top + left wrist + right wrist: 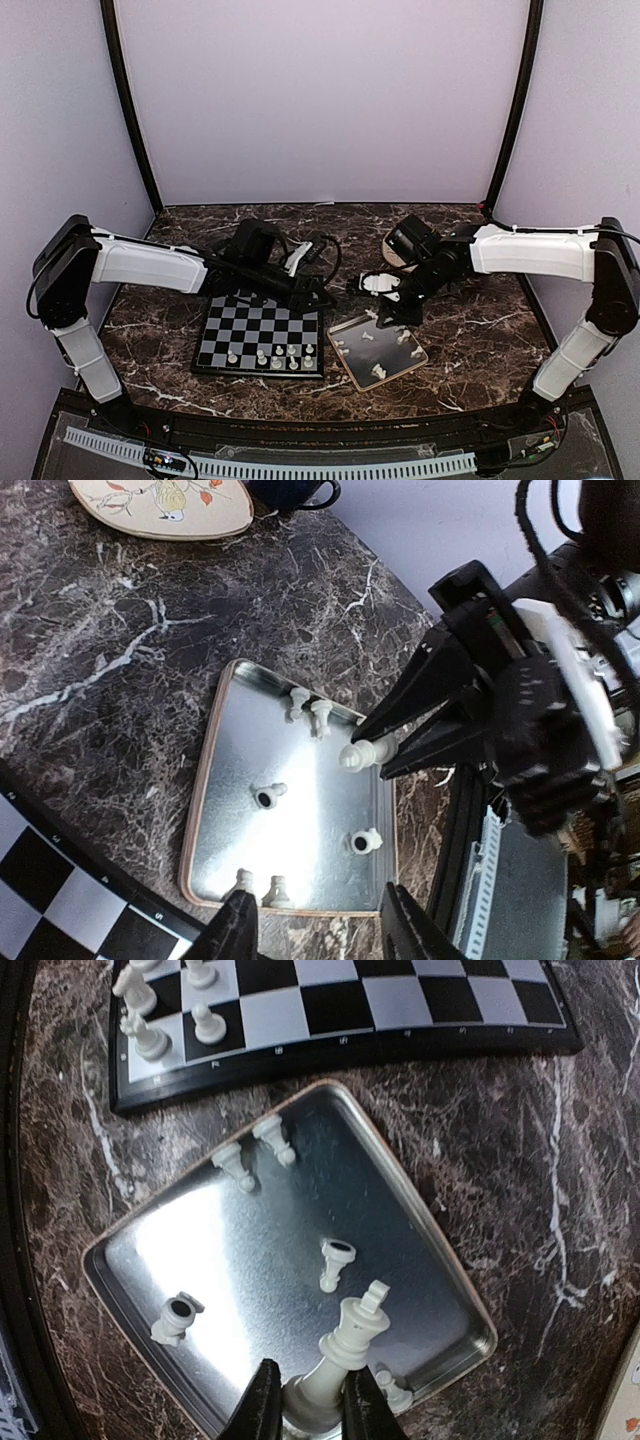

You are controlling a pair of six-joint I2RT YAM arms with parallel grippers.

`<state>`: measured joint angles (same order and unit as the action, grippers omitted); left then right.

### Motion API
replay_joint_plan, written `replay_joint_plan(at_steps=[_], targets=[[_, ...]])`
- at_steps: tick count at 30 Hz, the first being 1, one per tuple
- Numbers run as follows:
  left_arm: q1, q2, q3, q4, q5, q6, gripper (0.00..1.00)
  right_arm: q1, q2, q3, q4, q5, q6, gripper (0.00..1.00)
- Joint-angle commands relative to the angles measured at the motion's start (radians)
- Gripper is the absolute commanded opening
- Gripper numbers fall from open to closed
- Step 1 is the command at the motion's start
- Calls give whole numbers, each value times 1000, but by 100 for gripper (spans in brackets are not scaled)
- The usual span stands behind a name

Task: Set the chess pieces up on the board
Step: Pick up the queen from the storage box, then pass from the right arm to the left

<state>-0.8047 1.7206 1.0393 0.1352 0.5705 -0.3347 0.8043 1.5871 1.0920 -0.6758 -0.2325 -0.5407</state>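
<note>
Closest in, your right fingers (262, 1405) are clamping the base of a white king (350, 1340). You are holding it tilted over the metal tray (250, 1250), close to one rim. I cannot tell whether it is touching the metal.

Loose chess pieces (335, 1260) are lying in that tray. Two are sitting together by one edge, one near the middle, one on its side showing a hollow base, and one beside your right fingers. The left wrist view is showing at least one more, so no firm count.

Your left fingers (235, 930) are standing apart with nothing between them, hovering by the tray's rim on the board side.

The board (260, 335) is lying flat on the dark marble worktop (470, 330), just beside the tray and to its left in the top view. Several white pieces are standing on squares along its near edge. A round patterned plate (160, 505) is sitting beyond the tray.
</note>
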Motion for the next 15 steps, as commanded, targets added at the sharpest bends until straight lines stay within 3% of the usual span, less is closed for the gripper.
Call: replay_joint_plan(at_steps=[1,8,15], targets=[[33,69,-19,256,204,-247,45,-4,44,108,32,-82,19,12],[43,171,-49,557,336,-480,46,-7,106,188,28,-122,34,12],[42,218,-41,590,359,-530,46,-6,108,186,35,-133,40,12]])
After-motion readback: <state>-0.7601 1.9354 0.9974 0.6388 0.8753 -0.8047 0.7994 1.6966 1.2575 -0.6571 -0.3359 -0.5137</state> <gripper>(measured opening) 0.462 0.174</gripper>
